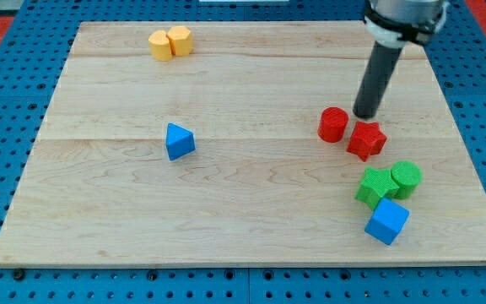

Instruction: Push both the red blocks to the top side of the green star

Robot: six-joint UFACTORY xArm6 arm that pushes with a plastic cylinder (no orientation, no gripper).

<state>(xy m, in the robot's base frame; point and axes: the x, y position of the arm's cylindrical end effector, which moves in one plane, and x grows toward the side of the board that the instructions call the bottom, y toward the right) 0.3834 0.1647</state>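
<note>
A red cylinder (332,124) and a red star-shaped block (367,140) sit side by side at the board's right middle. The green star (376,187) lies below them, touching a green cylinder (406,178) on its right. My tip (365,115) rests on the board just above the two red blocks, between them and slightly nearer the red star. The dark rod rises up to the view's top edge.
A blue cube (387,221) sits right below the green star. A blue triangular block (178,141) lies at the board's left middle. Two yellow blocks (170,42) touch each other at the top left. The wooden board (226,219) ends near the right blocks.
</note>
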